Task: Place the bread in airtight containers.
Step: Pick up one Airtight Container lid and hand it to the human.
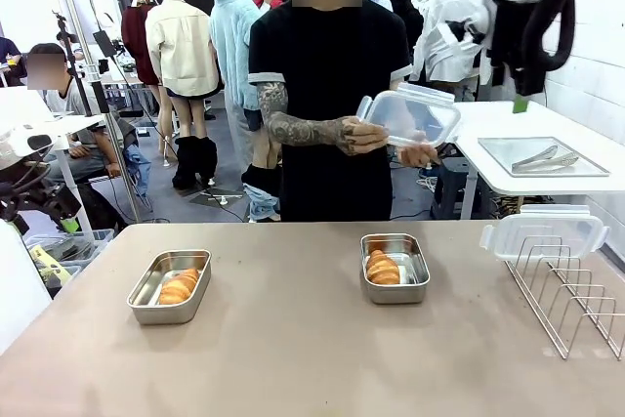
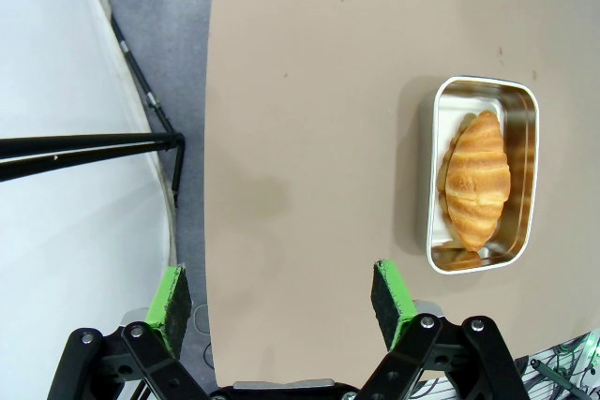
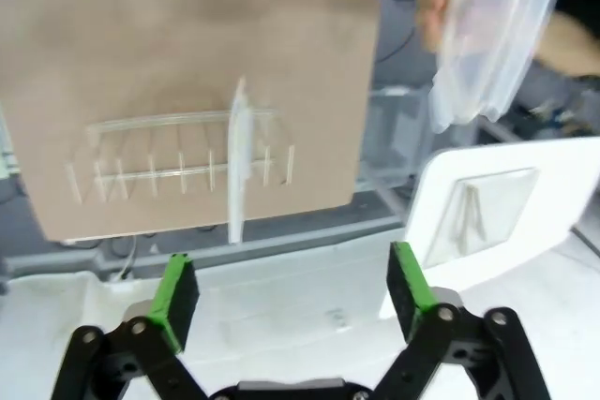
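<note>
Two steel boxes, both uncovered, one croissant in each.

Item one: left-hand box (image 1: pixel 146 292), with the first croissant (image 1: pixel 180 286) lying lengthwise inside. In the wrist view it sits beyond and to the right of the left gripper (image 2: pixel 281 292), well apart from it. Left gripper: jaws spread wide, nothing between the pads, the table's edge beneath.

Item two: right-hand box (image 1: pixel 415 271), with the second croissant (image 1: pixel 382 268) towards its left wall. Beyond the right gripper (image 3: pixel 292 288) a steel box's rim is cut off by the picture's top edge, its contents hidden. Right gripper: jaws wide, nothing held, raised off the table's end.

Item three: clear lid (image 1: pixel 410 116), held in the person's hands (image 1: pixel 350 134). It is blurred, up and to the right of the right gripper.

Item four: second lid (image 1: pixel 544 231), resting on the wire rack (image 1: pixel 571 290). Both are smeared by motion ahead of the right gripper, where the lid is seen edge-on.
</note>
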Available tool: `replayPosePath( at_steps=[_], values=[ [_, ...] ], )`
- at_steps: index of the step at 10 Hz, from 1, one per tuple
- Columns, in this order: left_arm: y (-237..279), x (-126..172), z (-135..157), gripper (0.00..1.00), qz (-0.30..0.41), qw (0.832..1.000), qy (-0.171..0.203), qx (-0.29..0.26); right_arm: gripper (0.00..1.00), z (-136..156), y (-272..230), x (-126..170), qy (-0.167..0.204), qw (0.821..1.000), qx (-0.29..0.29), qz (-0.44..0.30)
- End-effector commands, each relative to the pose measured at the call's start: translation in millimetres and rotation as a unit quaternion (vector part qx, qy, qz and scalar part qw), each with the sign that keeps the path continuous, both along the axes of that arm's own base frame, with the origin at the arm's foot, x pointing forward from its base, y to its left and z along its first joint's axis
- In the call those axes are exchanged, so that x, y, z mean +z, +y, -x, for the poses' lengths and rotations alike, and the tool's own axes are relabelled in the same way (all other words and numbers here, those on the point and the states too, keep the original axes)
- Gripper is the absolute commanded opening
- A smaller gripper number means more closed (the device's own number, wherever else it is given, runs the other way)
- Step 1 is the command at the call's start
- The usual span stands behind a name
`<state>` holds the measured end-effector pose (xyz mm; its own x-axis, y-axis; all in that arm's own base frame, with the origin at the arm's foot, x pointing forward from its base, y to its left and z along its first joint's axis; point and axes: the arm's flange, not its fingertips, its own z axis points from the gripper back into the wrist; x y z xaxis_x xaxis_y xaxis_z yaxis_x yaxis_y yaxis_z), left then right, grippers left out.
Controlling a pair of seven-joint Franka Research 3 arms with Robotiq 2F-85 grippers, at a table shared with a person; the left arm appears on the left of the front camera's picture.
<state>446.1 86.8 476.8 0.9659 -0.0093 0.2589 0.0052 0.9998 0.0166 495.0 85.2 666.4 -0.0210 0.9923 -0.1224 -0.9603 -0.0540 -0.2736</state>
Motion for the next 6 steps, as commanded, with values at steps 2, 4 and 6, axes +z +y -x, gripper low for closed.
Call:
replayPosePath(
  at_steps=[2, 4, 6],
  values=[
    [1.3, 1.1, 1.7, 1.0, 0.0, 1.0, 0.001, -0.008, 1.0, 3.9, -29.9, -30.1, 0.062, 0.998, 0.001, -0.002],
    [1.3, 1.1, 1.7, 1.0, 0.0, 1.0, 0.001, -0.008, 1.0, 1.8, -52.4, -49.0, 0.07, 0.997, -0.015, -0.027],
    [1.3, 1.1, 1.7, 1.0, 0.0, 1.0, 0.001, -0.008, 1.0, 6.3, -67.3, -60.9, 0.067, 0.997, -0.015, -0.046]
  ],
)
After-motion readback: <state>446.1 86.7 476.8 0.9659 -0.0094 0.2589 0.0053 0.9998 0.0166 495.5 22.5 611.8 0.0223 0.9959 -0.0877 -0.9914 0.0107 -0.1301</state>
